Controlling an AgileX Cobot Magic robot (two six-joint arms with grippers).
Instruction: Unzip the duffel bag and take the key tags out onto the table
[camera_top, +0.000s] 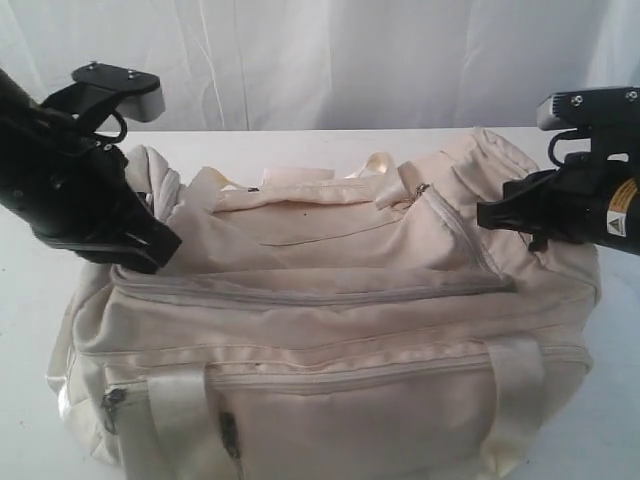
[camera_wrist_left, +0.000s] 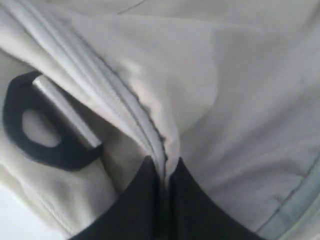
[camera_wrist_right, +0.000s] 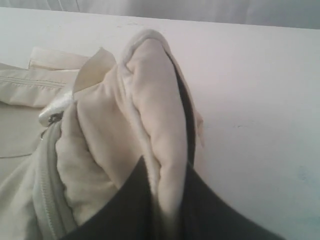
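Cream bag (camera_top: 330, 300) lies on the table (camera_top: 30, 250), left gripper (camera_wrist_left: 163, 164) pinching its zipper seam beside a black D-ring (camera_wrist_left: 30, 145), right gripper (camera_wrist_right: 167, 170) pinching a fabric fold at its other end.

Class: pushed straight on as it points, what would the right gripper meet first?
The cream-white fabric duffel bag: the right gripper pinches a fold of it. Beyond, probably the plain white tabletop.

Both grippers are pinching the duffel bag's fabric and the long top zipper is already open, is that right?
Not quite: the long top zipper on the duffel bag is closed along its visible length, as the exterior view shows. The rest holds: the left gripper and the right gripper each pinch the bag's fabric.
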